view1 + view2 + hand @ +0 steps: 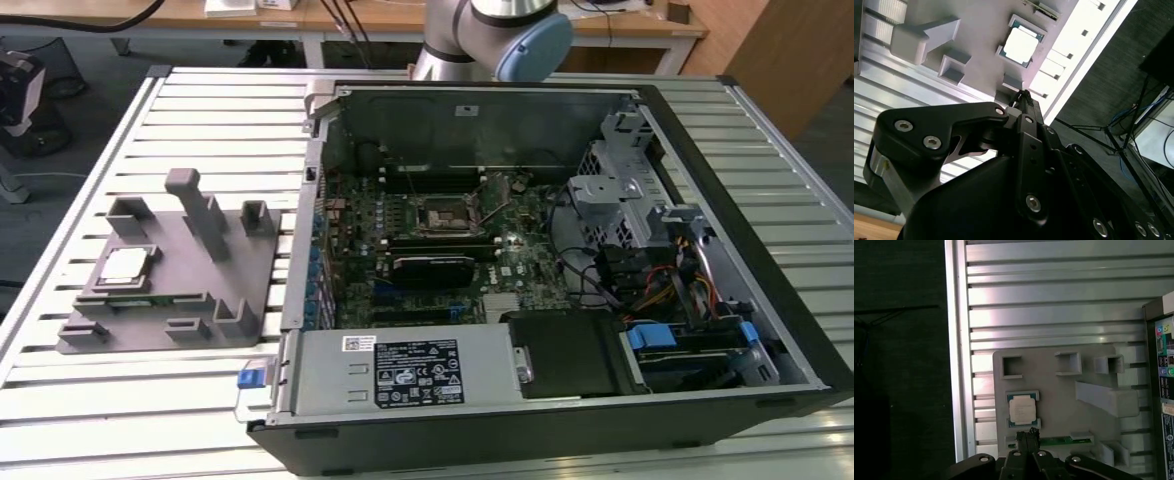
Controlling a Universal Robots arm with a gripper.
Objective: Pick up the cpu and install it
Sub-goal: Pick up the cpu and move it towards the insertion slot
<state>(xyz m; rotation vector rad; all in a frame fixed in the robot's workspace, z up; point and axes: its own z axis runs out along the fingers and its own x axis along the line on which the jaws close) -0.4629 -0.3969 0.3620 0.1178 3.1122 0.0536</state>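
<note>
While the silvery square cpu (124,265) lay in the grey plastic fixture (187,285), at nine o'clock from the black computer case (534,425) in the exterior view, the end effector (1027,436) hung nearby, pinched narrow; lowered so, it could knock the chip askew.

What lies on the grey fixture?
The cpu lies flat in a recess of the grey fixture, near a green circuit strip. What is beneath the cpu is covered.

Grey fixture (187,268); open computer case (467,135) beside it
</note>
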